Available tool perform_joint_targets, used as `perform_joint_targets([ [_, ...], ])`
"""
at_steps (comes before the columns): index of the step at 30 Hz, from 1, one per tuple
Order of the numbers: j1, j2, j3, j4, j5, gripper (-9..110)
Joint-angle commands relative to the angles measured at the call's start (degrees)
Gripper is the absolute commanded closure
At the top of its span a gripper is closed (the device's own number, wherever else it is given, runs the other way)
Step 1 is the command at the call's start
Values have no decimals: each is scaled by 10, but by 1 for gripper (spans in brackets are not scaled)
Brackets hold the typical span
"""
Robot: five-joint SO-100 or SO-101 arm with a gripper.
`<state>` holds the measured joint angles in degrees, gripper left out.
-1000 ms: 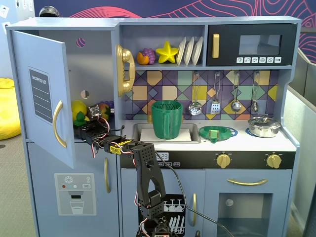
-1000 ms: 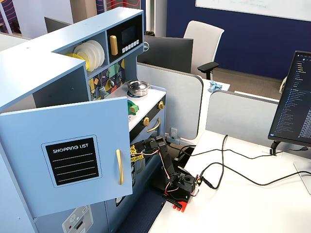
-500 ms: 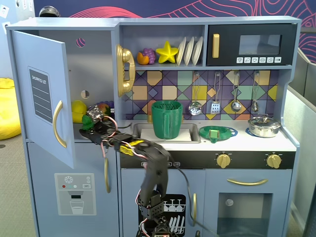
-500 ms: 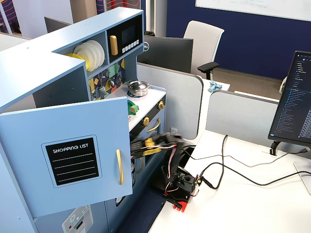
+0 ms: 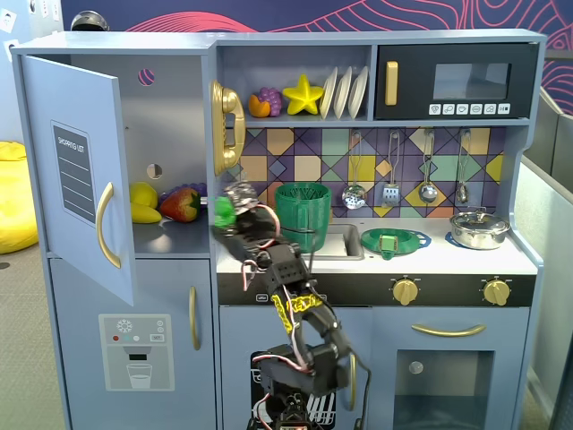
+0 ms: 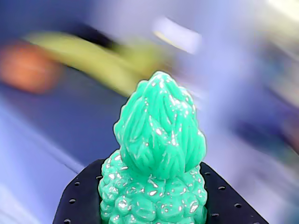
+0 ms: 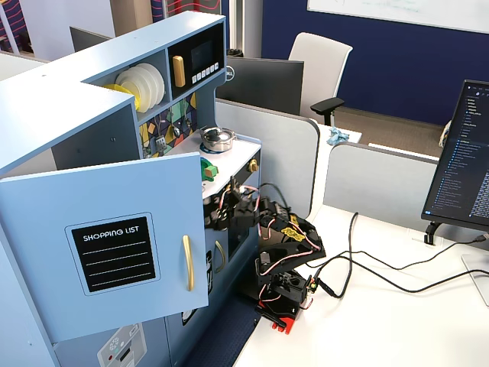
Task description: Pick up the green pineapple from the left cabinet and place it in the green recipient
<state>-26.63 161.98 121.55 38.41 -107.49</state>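
My gripper [image 5: 231,213] is shut on the green pineapple [image 5: 223,210] and holds it in the air at the right edge of the left cabinet's opening [image 5: 170,134], just left of the green recipient [image 5: 303,215]. The recipient, a ribbed dark green cup, stands in the sink. The cabinet door [image 5: 76,179] with the shopping list panel is swung open. In the wrist view the pineapple [image 6: 156,154] fills the centre, leaf tuft up, between the two black fingers [image 6: 79,200]; the background is blurred. In a fixed view the open door [image 7: 107,245] hides the pineapple.
A yellow lemon [image 5: 143,193] and a red strawberry [image 5: 182,204] lie on the cabinet shelf. A flat green dish [image 5: 394,242] and a metal pot [image 5: 479,229] sit on the counter right of the sink [image 5: 338,240]. The black microwave [image 5: 457,82] is above.
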Motion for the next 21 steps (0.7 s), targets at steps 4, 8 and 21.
perform_joint_targets([
  [4, 192, -97, -97, 8, 47, 101],
  [8, 259, -227, -187, -40, 73, 101],
  [21, 316, -519, -523, -64, 98, 101],
])
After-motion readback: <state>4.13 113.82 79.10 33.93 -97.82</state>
